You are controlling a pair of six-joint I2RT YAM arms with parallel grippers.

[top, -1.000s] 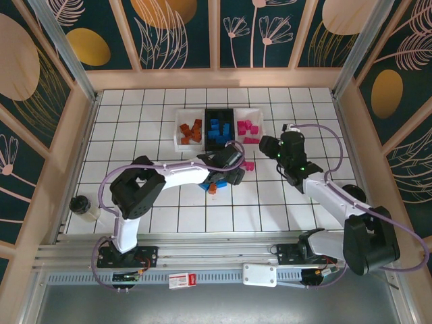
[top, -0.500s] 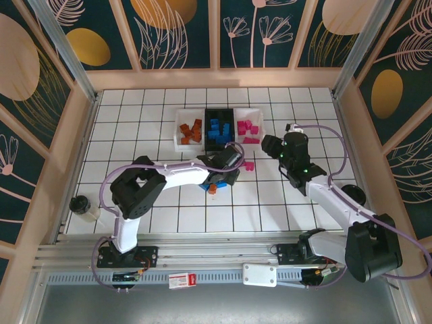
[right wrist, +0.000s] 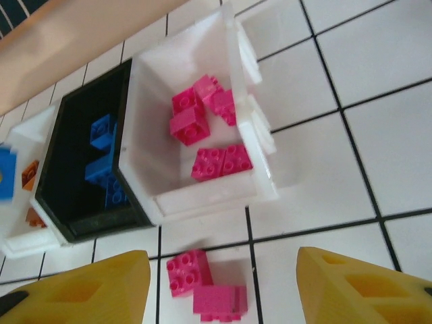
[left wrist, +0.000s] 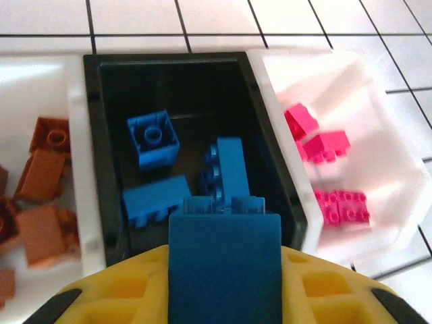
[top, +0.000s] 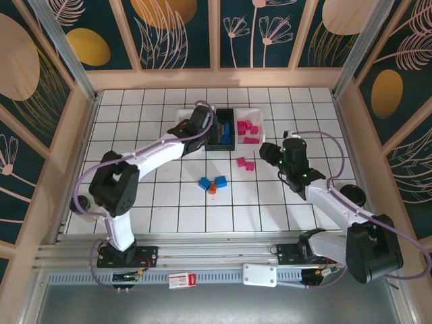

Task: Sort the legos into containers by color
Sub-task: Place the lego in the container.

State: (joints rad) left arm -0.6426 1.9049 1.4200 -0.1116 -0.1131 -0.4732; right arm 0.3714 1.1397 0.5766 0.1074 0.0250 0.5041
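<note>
White arms, black joints, purple cables

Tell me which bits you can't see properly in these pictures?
- Left wrist view: the white bin of orange-brown bricks is cut off by the left edge.
- Same view: the blue brick in the shut left gripper hides the black bin's near end.
- Top view: the left arm covers most of that white bin.
- Top view: the loose orange brick is too small to show its shape.

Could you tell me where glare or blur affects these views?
Left wrist: glare washes out the pink-brick bin; the held blue brick looks soft. Right wrist: end effector fingers blurred, loose pink bricks sharper. Top external: evenly lit.
</note>
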